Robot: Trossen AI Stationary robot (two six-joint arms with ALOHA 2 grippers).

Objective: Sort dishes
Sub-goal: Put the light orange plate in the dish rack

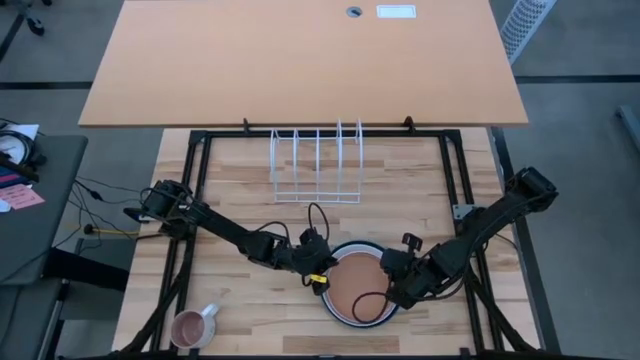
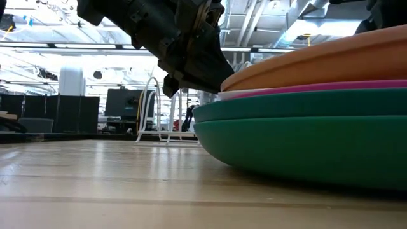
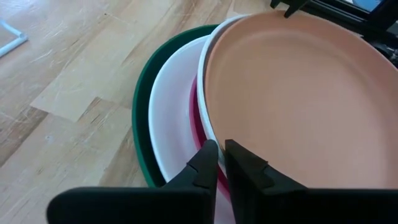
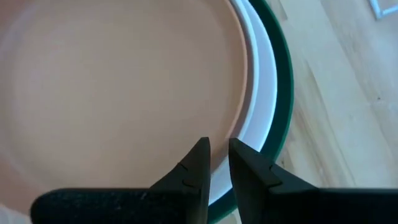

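pale wood table [image 1: 230,290] under the stacked plates [image 1: 358,287]; bright workshop behind.

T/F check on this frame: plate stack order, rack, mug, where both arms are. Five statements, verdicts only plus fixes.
1. The orange-brown plate lies on top of the stack. True.
2. The white wire rack holds two plates. False: its slots are empty; all the plates are in the stack.
3. The pink mug stands left of the stack, near the table's front edge. True.
4. The dark green plate sits directly under the orange-brown one. False: the white plate and the magenta plate lie between them; the green one is at the bottom.
5. The left gripper is at the stack's left rim, the right gripper at its right rim. True.
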